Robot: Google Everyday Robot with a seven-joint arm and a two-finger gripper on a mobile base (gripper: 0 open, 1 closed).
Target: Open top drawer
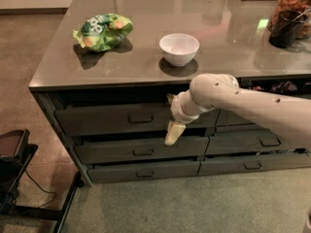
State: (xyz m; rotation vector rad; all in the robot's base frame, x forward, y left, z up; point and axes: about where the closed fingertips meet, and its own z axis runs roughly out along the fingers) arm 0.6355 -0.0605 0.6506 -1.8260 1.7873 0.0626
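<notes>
Camera view. Grey counter (233, 67) seen from above and in front.

Top drawer (102, 120): left column, directly under the counter edge, with bar pull (141, 119) at its centre and a dark gap above its front panel.

Gripper (174, 130): in front of the drawer's right end, right of the pull and apart from it. Its pale tip hangs down over the seam to the second drawer (121, 150). Grip state: open.

On the counter: green bag (103, 31) at left, white bowl (179, 48) near the front edge, above the arm (252, 106).
</notes>
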